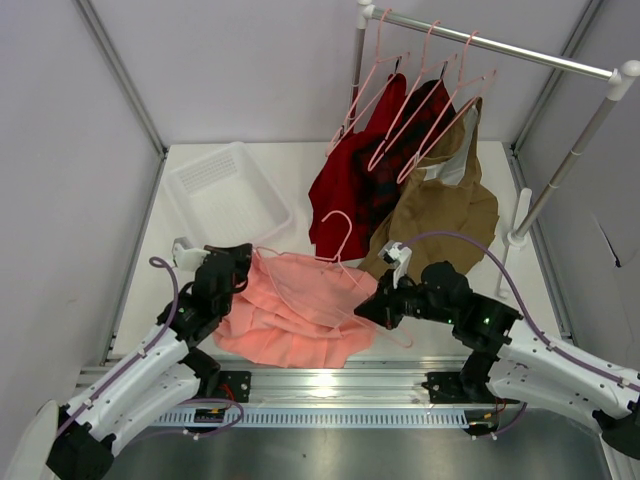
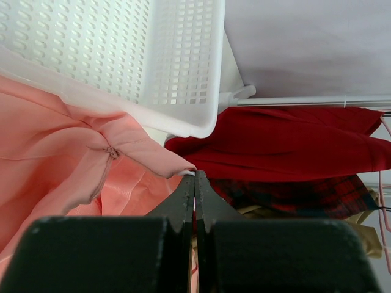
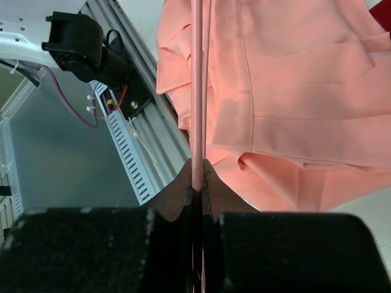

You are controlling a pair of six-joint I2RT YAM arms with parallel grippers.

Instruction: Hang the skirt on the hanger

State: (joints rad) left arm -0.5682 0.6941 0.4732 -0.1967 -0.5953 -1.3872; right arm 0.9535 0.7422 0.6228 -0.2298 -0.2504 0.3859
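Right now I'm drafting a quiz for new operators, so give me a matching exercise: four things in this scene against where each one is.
Things:
1. skirt
2. hanger
3. white basket
4. tan-brown garment

Places:
A. hanging below the rail, back right
B. spread on the table, its edge pinched by the left fingers
C. standing on the table, far left
D. clamped in the right fingers, over the skirt

Pairs: 1-B, 2-D, 3-C, 4-A.

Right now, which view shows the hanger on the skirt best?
Top external: the hanger shows its hook and neck over the skirt. Right wrist shows only a thin stretch clamped in the right tool. Left wrist shows none of it.
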